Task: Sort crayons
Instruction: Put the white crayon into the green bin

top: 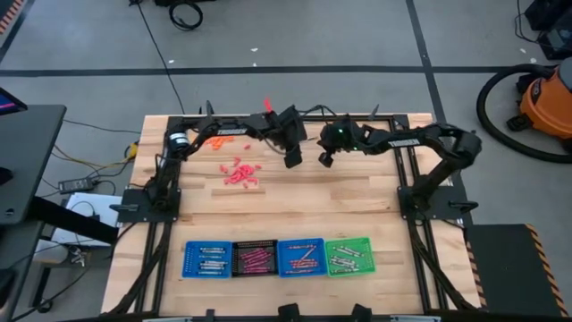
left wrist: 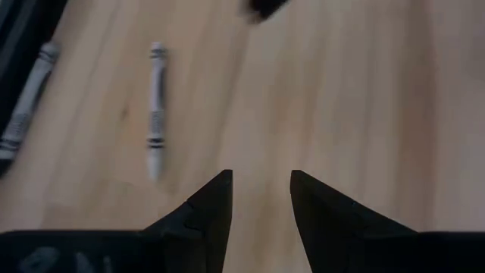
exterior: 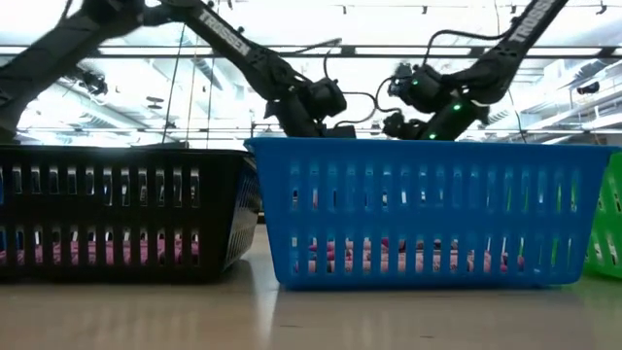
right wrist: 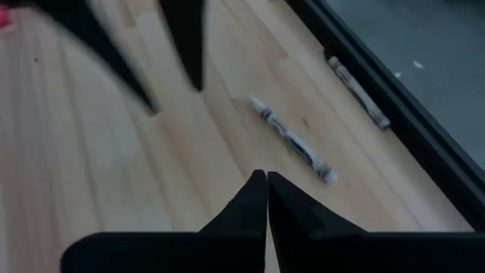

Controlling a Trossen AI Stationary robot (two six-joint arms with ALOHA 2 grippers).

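Blue, black and green plastic baskets sit in a row along the near edge of the pale wooden table (top: 295, 201): a blue slotted tray (top: 207, 258), a black one (top: 255, 258), a second blue one (top: 300, 257) and a green one (top: 348, 256), each already holding a few short crayons. Farther back, left of centre, a loose heap of pink and red wax crayons (top: 239, 173) lies unsorted, with a small orange cluster (top: 214, 141) beyond it near the left arm's base.

At the far middle of the table the two arms nearly meet. The left hand (left wrist: 260, 199) hangs low over bare wood, its dark fingers parted with a clear gap and nothing between them. Just beside it lies a white paper-wrapped crayon (left wrist: 156, 108), and a second white one (left wrist: 29, 98) rests against the black frame at the table's far edge. The right hand (right wrist: 266, 199) has its fingers pressed together and carries nothing.

To my eye the step in hand is picking up that nearer white crayon. Doing it well would mean the right hand sliding sideways until the stick sits between the fingers, crossing it rather than lying along it, then coming straight down and closing at mid-length so it does not roll or pivot. The left arm is close; it should move clear.
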